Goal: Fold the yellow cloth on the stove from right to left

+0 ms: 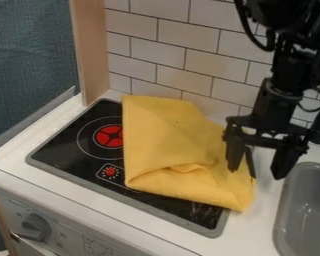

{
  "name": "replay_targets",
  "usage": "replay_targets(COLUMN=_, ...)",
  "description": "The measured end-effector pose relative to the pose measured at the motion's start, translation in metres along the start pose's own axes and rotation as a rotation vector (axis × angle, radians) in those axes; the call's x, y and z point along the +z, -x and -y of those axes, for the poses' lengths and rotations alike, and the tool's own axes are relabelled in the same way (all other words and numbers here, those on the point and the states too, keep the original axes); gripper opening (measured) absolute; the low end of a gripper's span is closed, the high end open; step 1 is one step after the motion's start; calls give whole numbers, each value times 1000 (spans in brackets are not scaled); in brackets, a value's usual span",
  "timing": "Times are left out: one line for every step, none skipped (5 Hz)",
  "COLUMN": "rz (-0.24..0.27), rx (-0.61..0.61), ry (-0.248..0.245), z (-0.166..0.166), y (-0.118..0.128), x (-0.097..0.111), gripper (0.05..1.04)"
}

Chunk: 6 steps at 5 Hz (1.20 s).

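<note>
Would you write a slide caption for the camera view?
Open gripper by the edge of a folded yellow cloth on a toy stove.

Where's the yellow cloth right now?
In the camera view, the yellow cloth lies over the right side of the stove, by the gripper, with the red burner circle to its left and the sink to its right.

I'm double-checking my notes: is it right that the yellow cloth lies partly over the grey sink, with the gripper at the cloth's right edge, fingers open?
Not quite: the camera view shows the yellow cloth partly over the black stovetop, clear of the grey sink. The gripper is indeed at the cloth's right edge, fingers open.
</note>
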<state>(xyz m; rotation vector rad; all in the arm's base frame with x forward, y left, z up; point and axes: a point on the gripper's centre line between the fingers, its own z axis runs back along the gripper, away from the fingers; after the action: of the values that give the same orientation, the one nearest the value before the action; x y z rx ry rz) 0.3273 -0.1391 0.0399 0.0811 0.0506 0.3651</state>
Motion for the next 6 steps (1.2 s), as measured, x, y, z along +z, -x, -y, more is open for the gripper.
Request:
replay_targets(rz=-9, rx=-6, ry=2, z=5, y=2, x=-10, gripper=999)
replay_targets(rz=-25, rx=-41, ry=-15, z=14, y=5, x=-19, gripper=938)
replay_targets(rz=-33, rx=-46, ry=-18, z=17, y=5, x=-21, gripper=630)
replay_targets(rz=-20, rx=-44, ry=-22, z=16, y=2, x=-21, gripper=337)
replay_targets(rz=-14, rx=-47, ry=-21, z=16, y=2, x=-22, gripper=140)
replay_targets(rz=-17, rx=-41, ry=-25, z=15, y=3, x=-22, gripper=52)
